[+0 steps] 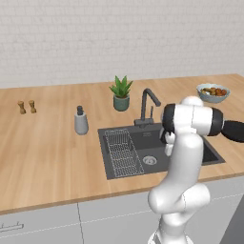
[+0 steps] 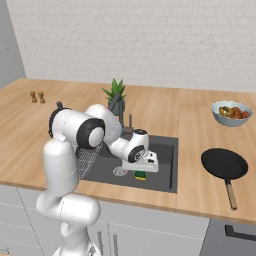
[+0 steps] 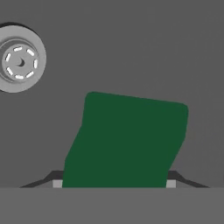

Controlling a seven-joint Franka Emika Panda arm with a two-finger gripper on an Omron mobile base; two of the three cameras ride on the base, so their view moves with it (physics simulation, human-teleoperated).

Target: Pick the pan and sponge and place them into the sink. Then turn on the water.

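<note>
Left base view: we see the arm bent over the sink (image 1: pixel 209 157), hand down in the basin behind the forearm. Faucet (image 1: pixel 148 102) has no water running. Soap bottle (image 1: pixel 81 121) stands on the counter (image 1: pixel 47 147) left of the basin, plant behind it, fruit bowl (image 1: pixel 213 92) far right.

Right base view: gripper (image 2: pixel 142 173) sits low inside the sink, over the basin floor near the drain (image 2: pixel 119 171). The sponge (image 2: pixel 140 175) shows green over yellow right at the fingertips. The pan (image 2: pixel 224 164) lies on the counter to the right of the sink, handle toward the front edge, well apart from the hand.

Hand view: the sponge's green top sits between the two finger tips, reaching both, drain off to the upper left. We read the gripper as clamped on the sponge.

Step in hand, we judge: setting the sponge into the sink. Next calls for letting go, lifting clear, then reaching right for the pan; water last.
</note>
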